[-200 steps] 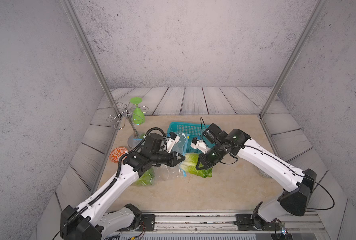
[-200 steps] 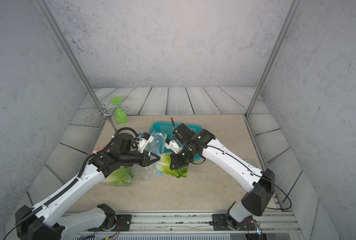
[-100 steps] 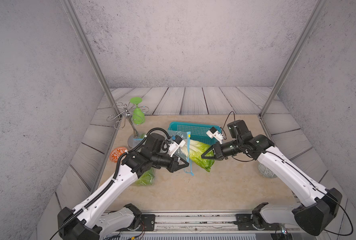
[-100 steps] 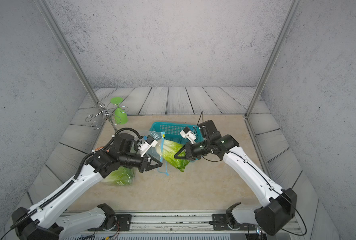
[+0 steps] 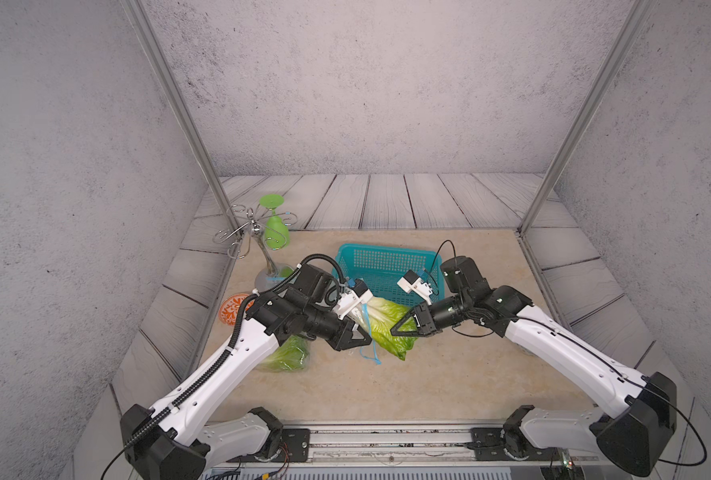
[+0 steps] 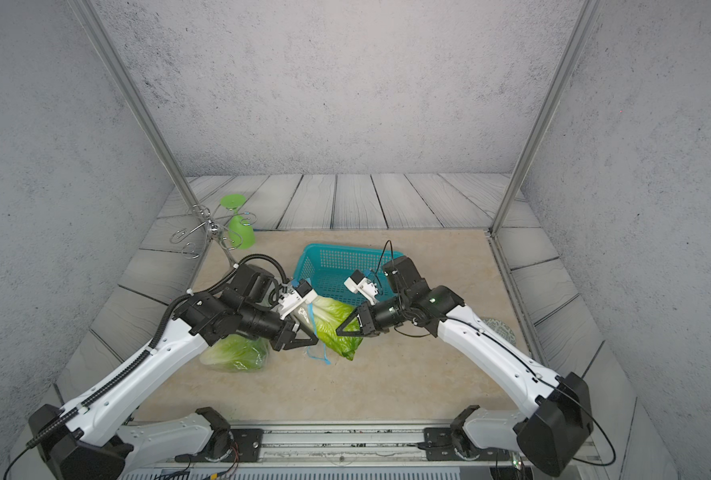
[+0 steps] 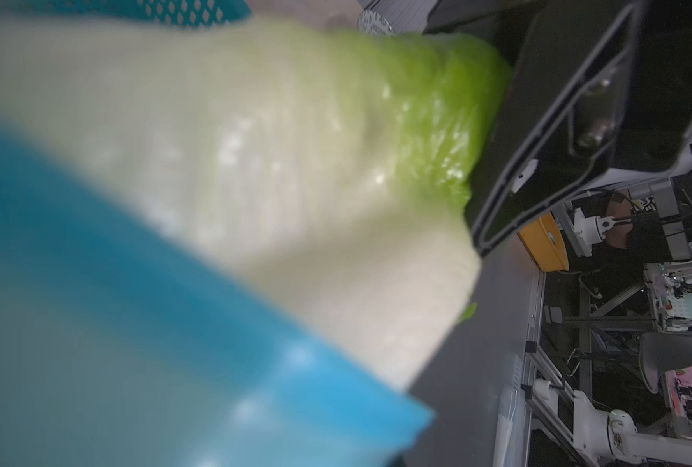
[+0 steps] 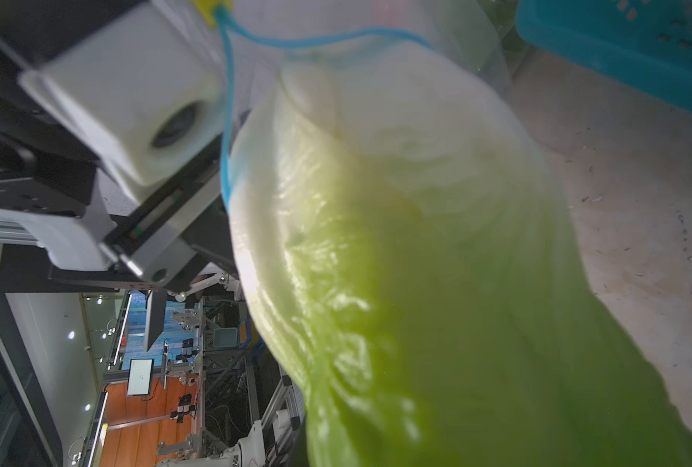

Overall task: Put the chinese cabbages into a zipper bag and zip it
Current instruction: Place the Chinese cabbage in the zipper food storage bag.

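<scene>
Now the left gripper [image 5: 362, 338] pinches the zipper bag [image 5: 364, 321] tight. One cabbage [image 5: 387, 315] slants partly inside it, white end up toward the basket [image 5: 382, 249], leafy end down. The right gripper [image 5: 393, 332], nearly closed, holds the leafy end.

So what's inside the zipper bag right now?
One chinese cabbage is partly in the clear zipper bag, white base at its mouth, green leaves still outside. Whether another lies behind it is hidden.

Both arms are white shells with chunky black joints. Left arm [image 5: 237, 361] has a ribbed black cable hose [image 5: 200, 380] clipped along it, right arm [image 5: 553, 353] just a thin black wire [image 5: 594, 353]. White wrist camera boxes [image 5: 416, 286], tiny green light [image 6: 431, 300], and the right gripper [image 5: 393, 332] is a pointy black triangle.
</scene>
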Robot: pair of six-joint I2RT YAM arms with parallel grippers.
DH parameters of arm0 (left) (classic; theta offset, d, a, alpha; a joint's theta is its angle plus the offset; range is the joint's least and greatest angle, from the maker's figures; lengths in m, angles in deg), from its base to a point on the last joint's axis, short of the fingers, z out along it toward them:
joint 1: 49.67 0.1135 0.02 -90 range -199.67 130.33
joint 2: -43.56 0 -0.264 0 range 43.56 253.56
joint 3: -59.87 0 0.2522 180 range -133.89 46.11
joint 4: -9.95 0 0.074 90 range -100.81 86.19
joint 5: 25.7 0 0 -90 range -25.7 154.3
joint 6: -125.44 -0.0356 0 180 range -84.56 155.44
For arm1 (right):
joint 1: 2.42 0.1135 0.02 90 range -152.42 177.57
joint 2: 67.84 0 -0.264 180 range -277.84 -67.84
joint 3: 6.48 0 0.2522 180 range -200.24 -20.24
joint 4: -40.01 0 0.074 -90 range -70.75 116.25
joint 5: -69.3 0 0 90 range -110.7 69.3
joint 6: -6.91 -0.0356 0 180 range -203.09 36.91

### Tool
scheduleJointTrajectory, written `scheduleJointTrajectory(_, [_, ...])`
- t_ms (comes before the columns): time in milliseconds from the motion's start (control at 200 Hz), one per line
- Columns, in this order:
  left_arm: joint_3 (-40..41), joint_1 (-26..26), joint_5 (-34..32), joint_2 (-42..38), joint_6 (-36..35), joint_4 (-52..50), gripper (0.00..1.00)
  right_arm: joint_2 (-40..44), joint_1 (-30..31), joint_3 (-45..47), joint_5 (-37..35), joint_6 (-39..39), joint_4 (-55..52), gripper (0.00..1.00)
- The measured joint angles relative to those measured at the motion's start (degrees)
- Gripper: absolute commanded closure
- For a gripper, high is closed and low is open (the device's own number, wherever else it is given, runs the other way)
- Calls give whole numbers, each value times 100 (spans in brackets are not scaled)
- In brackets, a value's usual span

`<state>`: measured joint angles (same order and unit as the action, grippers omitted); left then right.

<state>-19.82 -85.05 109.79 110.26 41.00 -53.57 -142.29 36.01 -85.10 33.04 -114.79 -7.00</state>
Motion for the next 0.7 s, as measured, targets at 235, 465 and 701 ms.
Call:
scheduleJointTrajectory(235, [-264, 55, -9, -94, -212, 181, 100, -321, 240, 267, -140, 149, -138, 100])
scheduleJointTrajectory(465, [-212, 13, 20, 151, 11, 562, 100, -382, 520, 118, -87, -457, 636, 100])
scheduleJointTrajectory(701, [199, -116, 107, -39, 195, 918, 100, -389, -2, 870, 448, -2557, 3104, 100])
